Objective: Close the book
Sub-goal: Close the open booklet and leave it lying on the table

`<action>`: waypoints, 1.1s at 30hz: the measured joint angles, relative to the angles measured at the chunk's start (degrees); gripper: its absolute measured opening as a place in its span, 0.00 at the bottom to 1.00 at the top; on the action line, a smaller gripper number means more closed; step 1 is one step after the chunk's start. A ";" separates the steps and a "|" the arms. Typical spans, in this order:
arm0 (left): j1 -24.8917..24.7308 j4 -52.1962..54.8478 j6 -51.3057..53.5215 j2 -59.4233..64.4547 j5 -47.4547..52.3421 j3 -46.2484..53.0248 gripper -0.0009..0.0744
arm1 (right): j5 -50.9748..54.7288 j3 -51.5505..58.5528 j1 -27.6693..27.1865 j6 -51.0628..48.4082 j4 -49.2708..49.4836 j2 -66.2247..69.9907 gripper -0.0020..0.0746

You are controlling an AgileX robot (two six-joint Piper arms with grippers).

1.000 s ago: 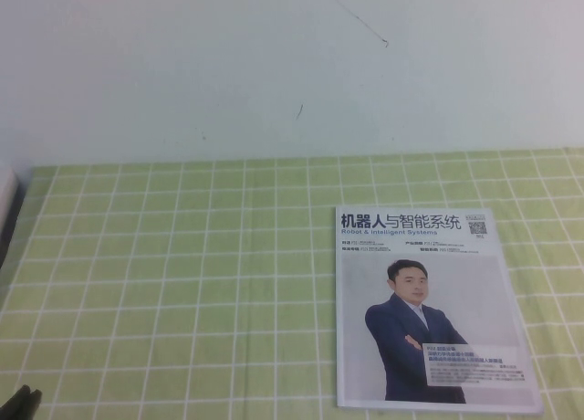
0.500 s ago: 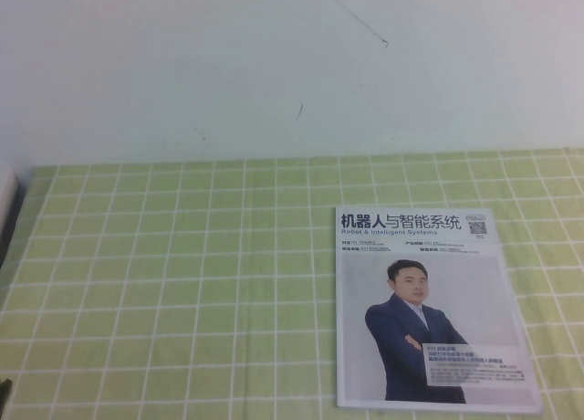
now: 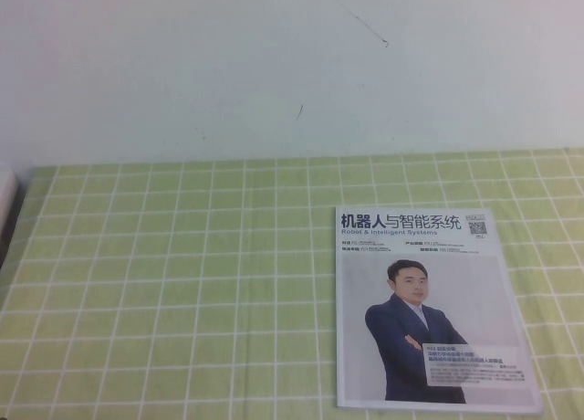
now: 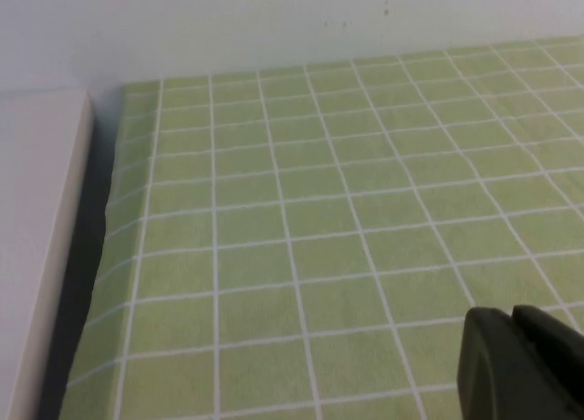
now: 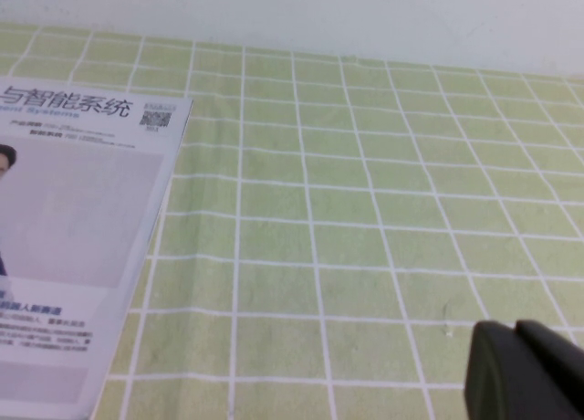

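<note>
The left claw [image 4: 513, 324], dark and blunt, hovers over bare cloth with its two fingers pressed together, only a thin seam between them. The right claw [image 5: 516, 334] looks the same: fingers together, holding nothing, above the cloth. Neither claw shows in the high view.

The tabletop [image 3: 182, 283] is covered by a soft pale-green cloth [image 4: 319, 219] ruled into squares by thin white lines, slightly rumpled near its edge. Behind it rises a plain white wall [image 3: 274, 64] with a few fine dark scratches.

One thin rectangular glossy magazine [image 3: 429, 310] lies closed and flat, cover up, on the right claw's side of the tabletop, near that claw but not touching it. Its cover carries a dark blue title and a man in a dark suit.

One smooth white flat slab [image 4: 36, 237] lies beside the cloth's edge, on the left claw's side.
</note>
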 joint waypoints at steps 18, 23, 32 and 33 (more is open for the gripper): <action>0.00 4.71 -6.97 0.00 0.62 -0.11 0.01 | 0.00 0.00 0.00 0.00 0.00 0.00 0.02; 0.37 5.07 -7.68 0.00 0.79 -0.19 0.01 | 0.00 0.00 0.00 0.00 0.00 0.00 0.02; 4.32 5.11 -7.07 0.00 0.79 -0.19 0.01 | 0.00 0.00 0.00 0.00 0.00 0.00 0.02; 4.21 5.11 -6.78 0.00 0.89 -0.19 0.01 | 0.00 0.00 0.00 0.00 0.00 0.00 0.02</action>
